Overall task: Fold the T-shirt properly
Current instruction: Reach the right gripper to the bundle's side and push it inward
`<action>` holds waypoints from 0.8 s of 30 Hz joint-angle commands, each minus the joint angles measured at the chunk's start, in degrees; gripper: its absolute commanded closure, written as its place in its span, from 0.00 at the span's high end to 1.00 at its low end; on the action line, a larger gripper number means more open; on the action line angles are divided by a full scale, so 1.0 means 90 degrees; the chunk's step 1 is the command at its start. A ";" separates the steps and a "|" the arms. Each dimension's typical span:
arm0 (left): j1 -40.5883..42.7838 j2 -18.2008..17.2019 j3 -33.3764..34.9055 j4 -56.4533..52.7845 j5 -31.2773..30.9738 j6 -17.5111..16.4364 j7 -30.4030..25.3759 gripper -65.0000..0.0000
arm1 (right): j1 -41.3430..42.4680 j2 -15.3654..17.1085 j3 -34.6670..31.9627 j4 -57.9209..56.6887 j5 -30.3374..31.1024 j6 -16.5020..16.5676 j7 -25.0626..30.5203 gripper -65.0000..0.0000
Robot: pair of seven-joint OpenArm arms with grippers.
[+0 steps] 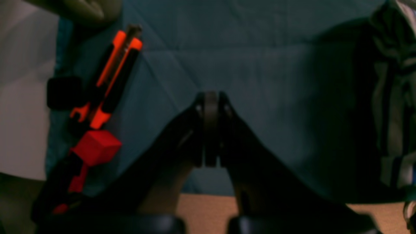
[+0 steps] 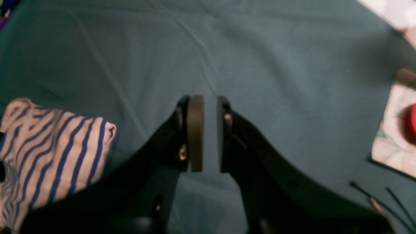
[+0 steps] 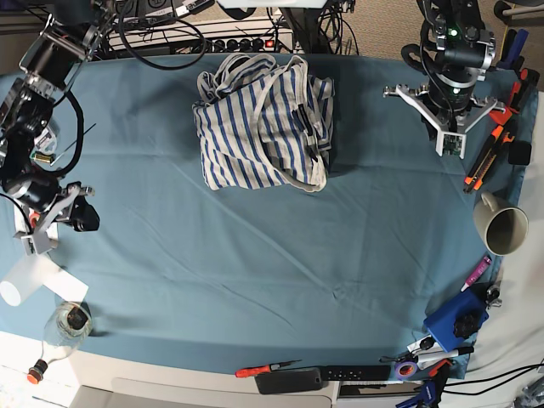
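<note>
looks like the end of the task or a pause just short of it: already gathered into a compact, somewhat lumpy bundle, nothing in either tool.

teal tablecloth (image 3: 255,246) covering the tabletop almost edge to edge, wide bare stretch across the middle and near side, plenty of room to spread or square up a fold.

striped t-shirt (image 3: 265,121) lying at the far middle, close to the far edge, well apart from both arms; edges uneven, a sleeve or hem loop poking out at top and at the lower right corner. judged not fully neat; next move probably calls for a reach inward from either side to flatten or tuck the loose corner, keeping clear of the far edge and the cables beyond it.

left tool (image 1: 210,130) hovering near its own side edge, jaws pressed together, empty; orange-and-black clamps (image 3: 489,157) just beside it, a cup (image 3: 501,225) nearer, small clutter at the near corner, so little side room there.

right tool (image 2: 208,133) at the opposite edge, jaws slightly apart, holding nothing, t-shirt off to one side in its wrist view; glass jar (image 3: 70,323) near that corner.
</note>
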 commanded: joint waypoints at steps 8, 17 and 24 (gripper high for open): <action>0.0063 -0.0019 -0.0015 0.0124 0.0005 0.0000 -0.0117 0.00 | -0.0831 0.0068 0.0027 0.1032 0.0282 0.0070 0.0156 0.13; 0.0593 -0.0019 -0.0015 0.0124 0.0007 0.0002 -0.0197 0.00 | -0.1693 -0.0051 0.0027 0.1066 0.1076 0.0403 0.0156 0.13; 0.0855 -0.0017 -0.0015 0.0124 0.0010 0.0002 -0.0323 0.00 | -0.2130 -0.0376 0.0027 0.1530 0.2348 0.0611 0.0156 0.13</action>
